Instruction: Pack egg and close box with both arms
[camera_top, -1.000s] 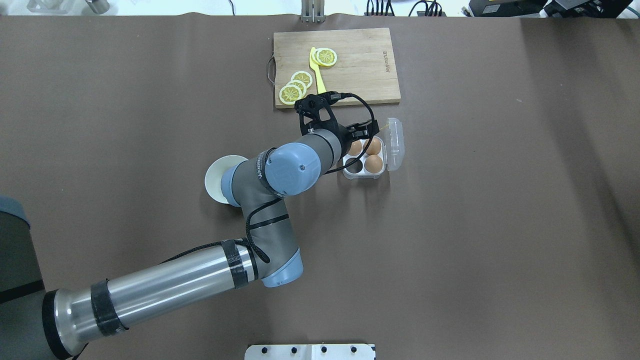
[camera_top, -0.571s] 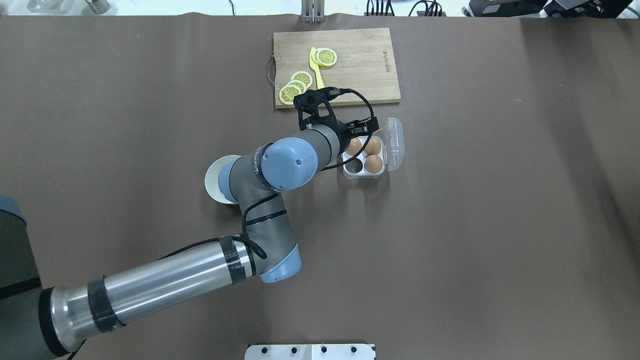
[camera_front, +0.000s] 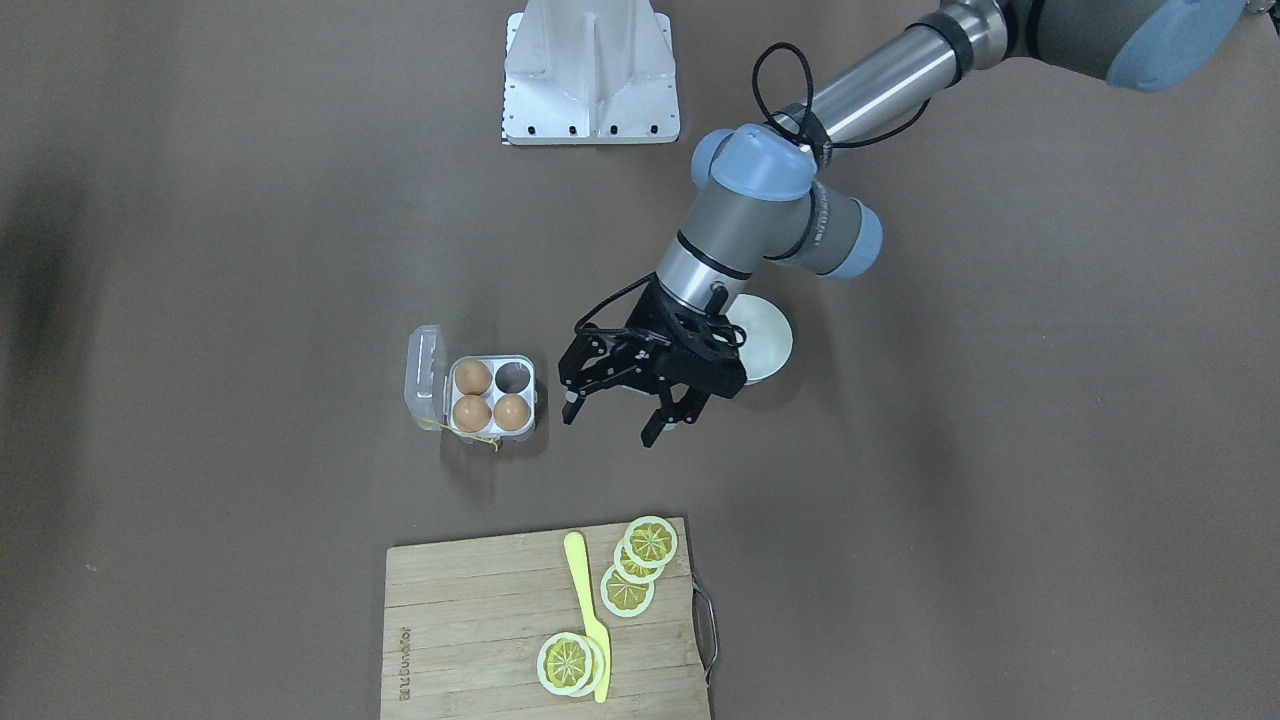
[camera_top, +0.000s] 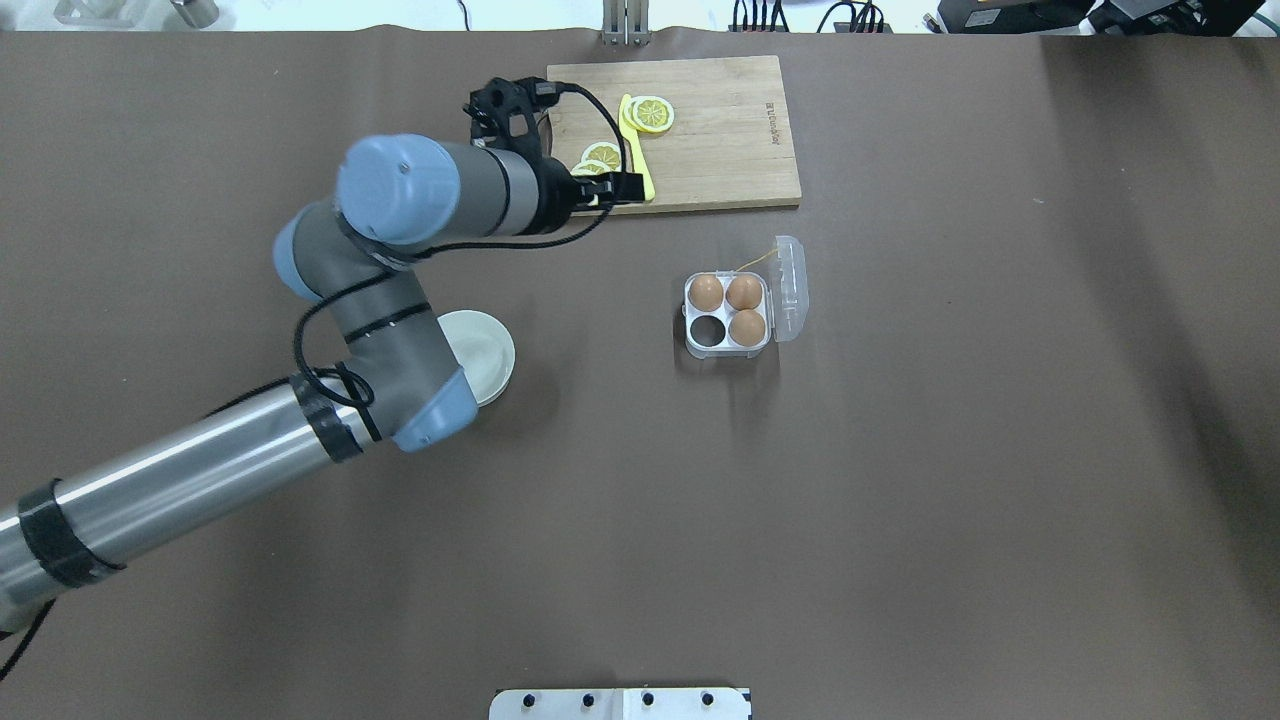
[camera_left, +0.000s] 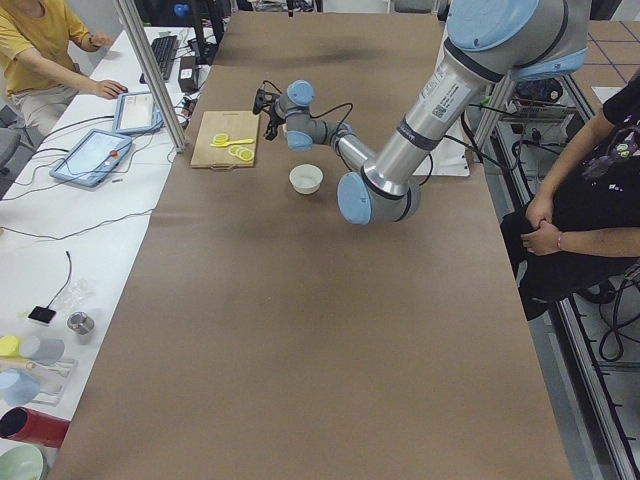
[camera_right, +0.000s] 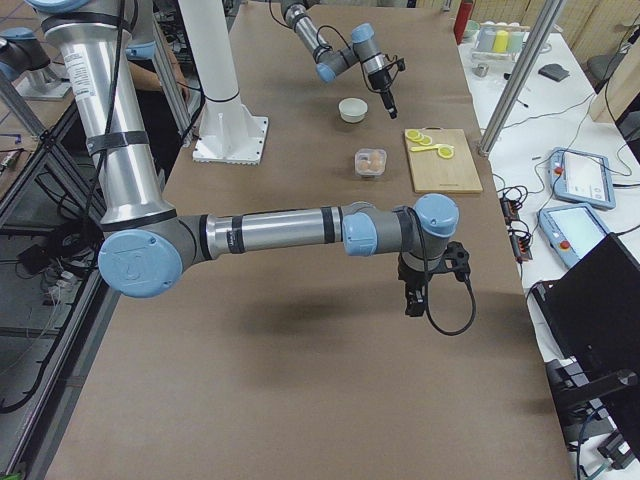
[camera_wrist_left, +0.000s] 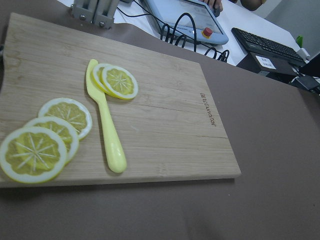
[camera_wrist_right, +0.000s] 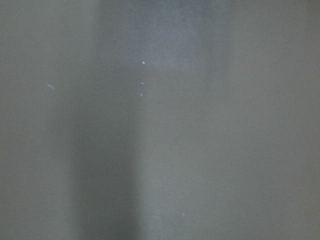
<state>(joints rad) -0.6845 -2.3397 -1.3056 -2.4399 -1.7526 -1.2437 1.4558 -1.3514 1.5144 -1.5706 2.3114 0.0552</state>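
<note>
The box (camera_top: 728, 345) is a clear four-cell carton in the middle of the table, its lid (camera_top: 790, 290) hinged open to the right. Three orange-brown eggs sit in its cells: one (camera_top: 706, 291) far left, one (camera_top: 743, 292) far right, one (camera_top: 747, 327) near right. The near-left cell (camera_top: 708, 332) is empty. It also shows in the front view (camera_front: 490, 432). My left gripper (camera_top: 600, 190) is open and empty, off to the carton's left by the cutting board; in the front view (camera_front: 610, 422) its jaws stand apart. My right gripper (camera_right: 415, 295) hangs over bare table far from the carton; it is open.
A wooden cutting board (camera_top: 720, 130) with lemon slices (camera_top: 585, 170) and a yellow knife (camera_top: 635, 150) lies behind the carton. A white bowl (camera_top: 490, 350) stands left of the carton, under my left forearm. A white pedestal (camera_front: 590, 75) is at the robot side.
My left arm has swung away from over the carton, to the left and toward the cutting board, with the gripper empty. The three eggs and the open lid have not moved.
</note>
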